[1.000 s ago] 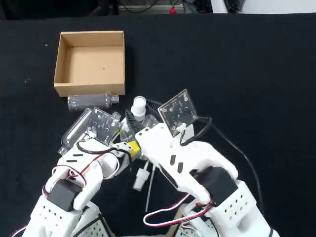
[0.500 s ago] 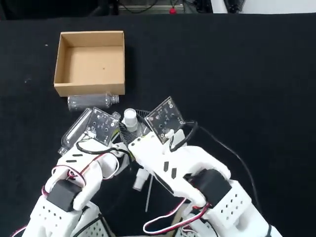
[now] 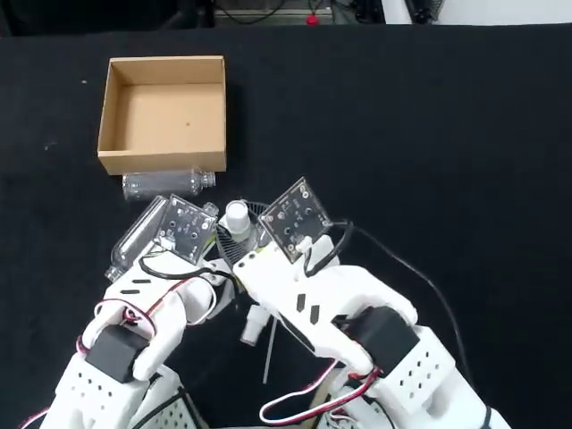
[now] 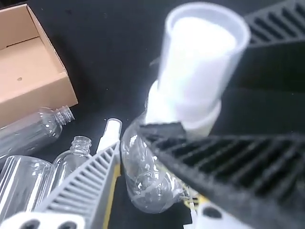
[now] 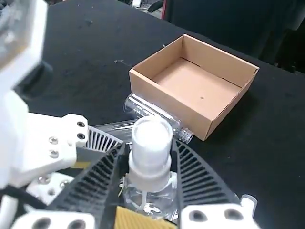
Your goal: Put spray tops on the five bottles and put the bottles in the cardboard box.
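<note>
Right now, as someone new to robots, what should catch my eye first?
Mid-table, the left gripper holds a clear bottle upright while the right gripper clasps its white spray top. Farther off stands an open cardboard box, a bare bottle lying beside it.

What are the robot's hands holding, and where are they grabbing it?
The right gripper pinches the spray top by its sides. The left gripper holds the clear bottle under it by its body.
</note>
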### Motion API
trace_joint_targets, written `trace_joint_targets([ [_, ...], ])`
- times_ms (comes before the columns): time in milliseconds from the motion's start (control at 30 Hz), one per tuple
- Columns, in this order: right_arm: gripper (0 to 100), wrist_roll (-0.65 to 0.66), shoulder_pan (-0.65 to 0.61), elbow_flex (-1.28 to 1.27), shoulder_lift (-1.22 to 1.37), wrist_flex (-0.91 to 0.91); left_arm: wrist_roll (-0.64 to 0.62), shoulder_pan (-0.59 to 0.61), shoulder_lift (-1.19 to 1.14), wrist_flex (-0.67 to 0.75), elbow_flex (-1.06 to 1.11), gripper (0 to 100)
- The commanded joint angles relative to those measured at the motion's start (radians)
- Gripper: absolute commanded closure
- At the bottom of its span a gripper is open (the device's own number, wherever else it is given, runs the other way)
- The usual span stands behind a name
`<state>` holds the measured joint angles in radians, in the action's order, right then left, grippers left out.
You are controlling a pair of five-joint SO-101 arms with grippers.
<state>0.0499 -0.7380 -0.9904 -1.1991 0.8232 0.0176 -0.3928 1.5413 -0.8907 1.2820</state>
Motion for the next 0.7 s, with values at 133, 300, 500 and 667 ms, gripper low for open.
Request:
trace_joint_targets([
  [133, 89.2, 0.018, 0.031, -0.016, -0.012, 0.012, -0.003, 0.002, 0.011, 0.000, -0.018, 78],
  [300, 83.5, 0.017, 0.017, -0.015, -0.010, 0.018, -0.003, 0.002, 0.011, 0.000, -0.016, 78],
  [500, 76.1, 0.023, -0.020, 0.024, -0.016, 0.078, -0.003, 0.002, 0.009, 0.003, -0.016, 78],
  [667, 75.9, 0.025, -0.018, 0.090, -0.018, 0.097, -0.003, 0.002, 0.009, 0.002, -0.016, 78],
])
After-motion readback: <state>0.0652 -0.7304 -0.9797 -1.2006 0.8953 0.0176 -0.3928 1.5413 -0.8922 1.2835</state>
